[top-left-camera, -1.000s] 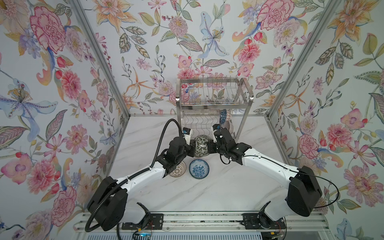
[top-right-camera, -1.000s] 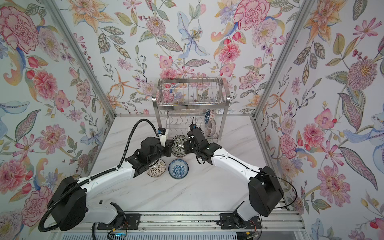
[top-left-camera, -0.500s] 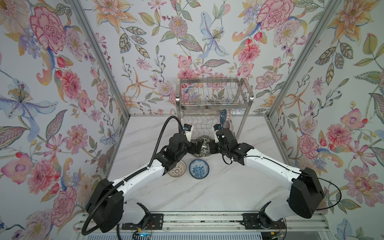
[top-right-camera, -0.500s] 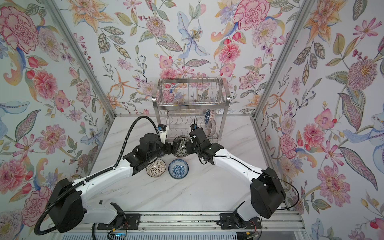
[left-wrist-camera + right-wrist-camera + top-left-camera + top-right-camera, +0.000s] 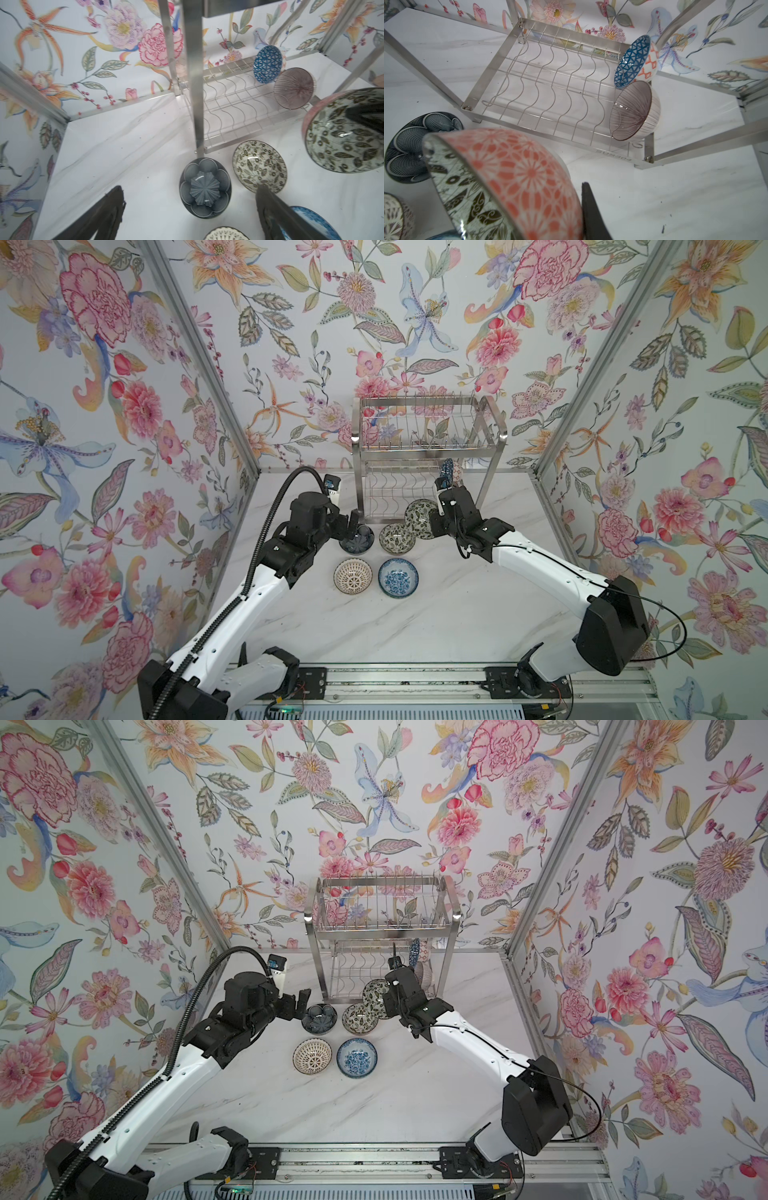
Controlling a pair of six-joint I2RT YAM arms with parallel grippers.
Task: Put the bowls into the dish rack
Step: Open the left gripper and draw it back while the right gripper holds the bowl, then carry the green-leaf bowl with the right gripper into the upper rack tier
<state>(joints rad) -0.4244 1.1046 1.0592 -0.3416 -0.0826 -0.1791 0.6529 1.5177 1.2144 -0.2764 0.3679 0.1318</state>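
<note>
The steel dish rack [image 5: 428,448] [image 5: 380,919] stands at the back. On its lower tier [image 5: 550,83] a blue-triangle bowl [image 5: 632,61] [image 5: 267,64] and a purple-lined bowl [image 5: 634,112] [image 5: 294,90] rest on edge. My right gripper [image 5: 434,519] [image 5: 568,193] is shut on the rim of a leaf-patterned bowl with a pink outside [image 5: 421,517] [image 5: 517,176], held tilted just before the rack. My left gripper [image 5: 347,526] [image 5: 190,189] is open and empty above a dark grey-blue bowl [image 5: 357,540] [image 5: 204,188].
On the marble table [image 5: 415,626] sit a second leaf-patterned bowl [image 5: 397,538], a cream lattice bowl [image 5: 353,576] and a blue floral bowl [image 5: 397,577]. The rack's front left leg [image 5: 194,83] rises close to the left gripper. Floral walls enclose three sides.
The left gripper opened, let go of the leaf-patterned bowl and drew back to the left. The right gripper kept the bowl and carried it slightly right, toward the rack.
</note>
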